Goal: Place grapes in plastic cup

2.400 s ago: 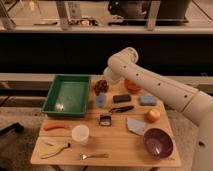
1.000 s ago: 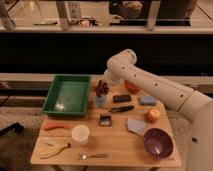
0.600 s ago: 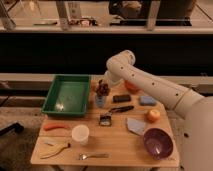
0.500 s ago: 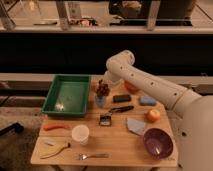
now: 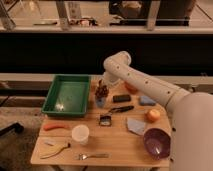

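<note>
The grapes (image 5: pixel 101 90), a small dark reddish-purple bunch, hang at the tip of my gripper (image 5: pixel 102 86), which is shut on them from above. They are right over a small blue plastic cup (image 5: pixel 100 102) that stands on the wooden table (image 5: pixel 115 147), just right of the green tray. The bunch's lower berries reach the cup's rim. I cannot tell whether they rest in it. A white cup (image 5: pixel 80 134) stands apart at the front left. My white arm (image 5: pixel 142 85) reaches in from the right.
A green tray (image 5: pixel 66 95) lies left of the cup. A black block (image 5: pixel 121 98), a black pen-like tool (image 5: pixel 120 109), a small dark box (image 5: pixel 105 119), a blue sponge (image 5: pixel 147 100), an orange fruit (image 5: pixel 153 115), a purple bowl (image 5: pixel 157 142), a carrot (image 5: pixel 54 126) and a fork (image 5: pixel 93 156) lie around.
The gripper and the grapes have come down slightly over the blue cup since the earliest frame. In the last second my arm has moved left and the grapes have come down a little.
</note>
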`<act>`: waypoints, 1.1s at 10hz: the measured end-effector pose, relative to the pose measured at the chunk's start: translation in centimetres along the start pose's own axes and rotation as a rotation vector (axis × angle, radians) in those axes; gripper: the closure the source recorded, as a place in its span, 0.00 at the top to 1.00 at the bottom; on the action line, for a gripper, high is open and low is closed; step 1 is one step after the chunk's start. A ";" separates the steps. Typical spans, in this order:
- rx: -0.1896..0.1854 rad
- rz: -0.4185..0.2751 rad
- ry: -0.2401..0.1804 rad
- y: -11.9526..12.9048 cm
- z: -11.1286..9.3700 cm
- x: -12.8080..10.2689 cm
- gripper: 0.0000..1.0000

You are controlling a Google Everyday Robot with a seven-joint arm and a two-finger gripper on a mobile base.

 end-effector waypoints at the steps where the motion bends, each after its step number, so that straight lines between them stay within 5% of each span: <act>1: -0.004 -0.003 -0.002 -0.1 0.2 -0.2 0.03; 11: -0.081 -0.053 -0.016 0.0 3.2 -2.6 0.03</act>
